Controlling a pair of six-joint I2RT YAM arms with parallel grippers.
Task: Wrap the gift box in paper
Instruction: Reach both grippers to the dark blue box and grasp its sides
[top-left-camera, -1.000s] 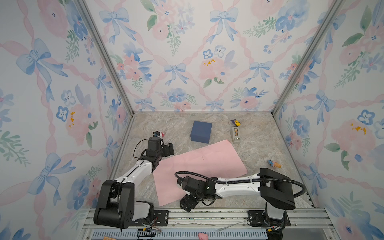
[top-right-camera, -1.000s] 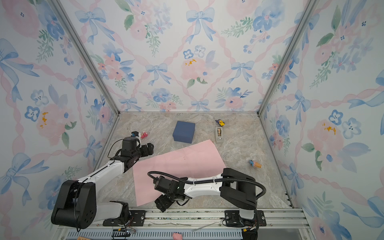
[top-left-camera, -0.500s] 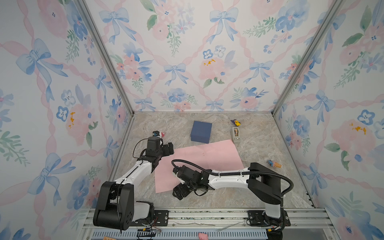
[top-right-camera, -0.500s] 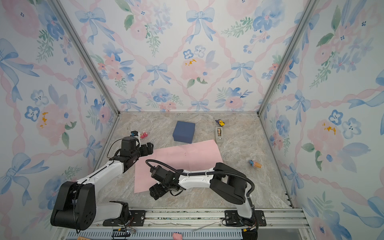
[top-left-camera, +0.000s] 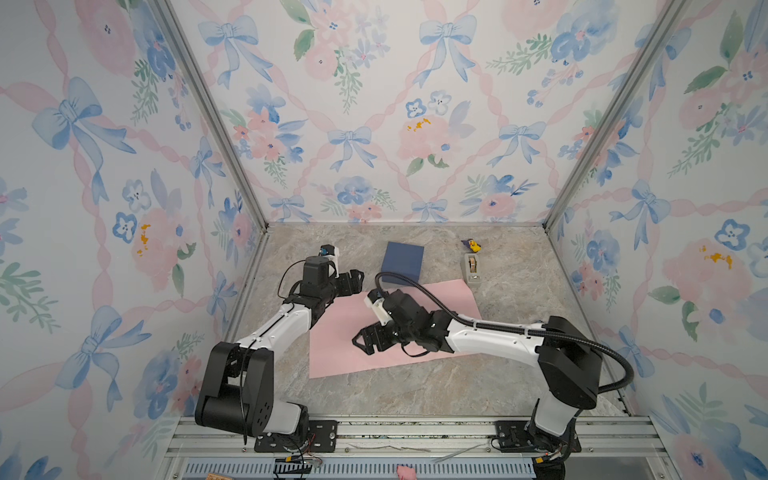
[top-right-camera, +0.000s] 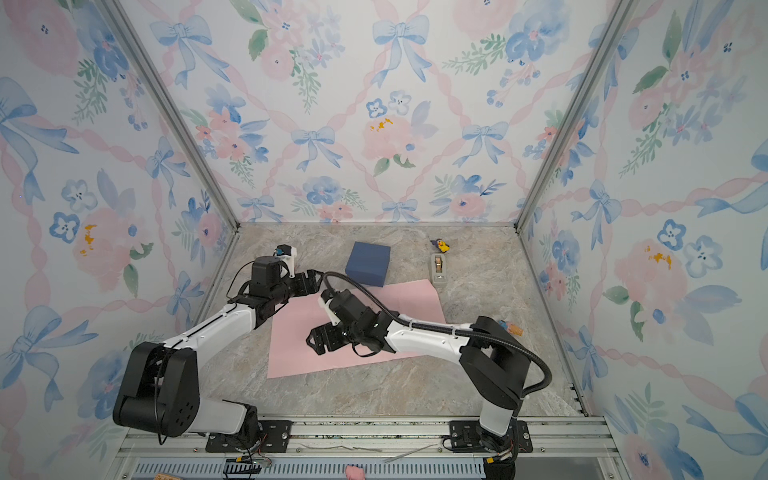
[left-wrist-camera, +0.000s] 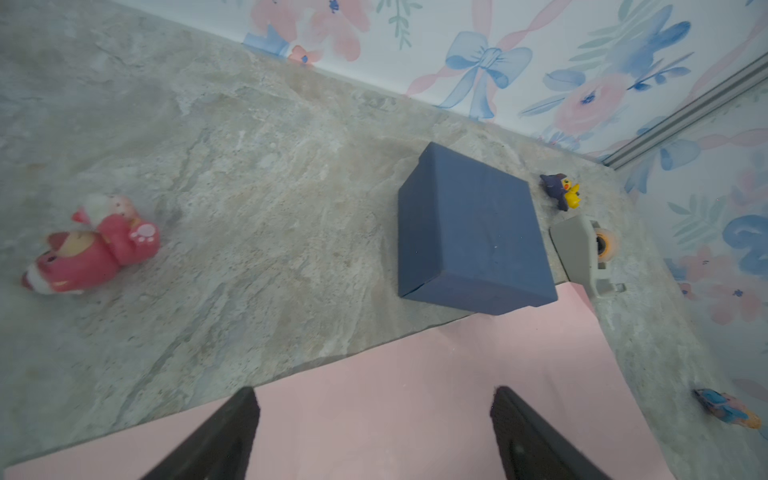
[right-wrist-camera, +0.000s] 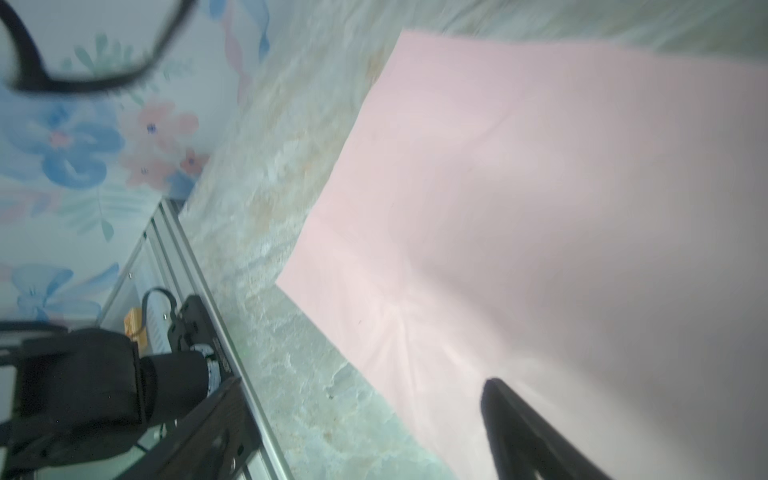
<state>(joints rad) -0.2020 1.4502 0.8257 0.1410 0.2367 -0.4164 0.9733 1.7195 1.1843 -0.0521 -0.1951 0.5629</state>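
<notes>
The navy gift box (top-left-camera: 402, 262) (top-right-camera: 368, 264) (left-wrist-camera: 469, 232) stands closed on the marble floor at the back, its near edge at the far edge of the paper (top-left-camera: 449, 295) (top-right-camera: 291, 345) (left-wrist-camera: 415, 395) (right-wrist-camera: 540, 187). The paper lies flat, pink face up. My left gripper (top-left-camera: 353, 279) (top-right-camera: 313, 278) (left-wrist-camera: 374, 395) hovers open over the sheet's far left corner, just left of the box. My right gripper (top-left-camera: 361, 343) (top-right-camera: 316, 343) (right-wrist-camera: 365, 386) hangs open above the sheet's left half, nothing between its fingers.
A grey tape dispenser (top-left-camera: 471, 266) (left-wrist-camera: 582, 253) stands right of the box, with a purple-and-yellow duck toy (top-left-camera: 471, 246) (left-wrist-camera: 561, 191) behind it. A pink plush figure (left-wrist-camera: 91, 245) lies at the back left. A small blue-orange toy (top-right-camera: 511, 327) sits at the right. The metal rail (top-left-camera: 415, 428) bounds the front.
My right gripper has moved from the paper's near left corner back over the sheet. That corner now lies a little farther from the front rail. The left arm has moved a little up, back and to the right.
</notes>
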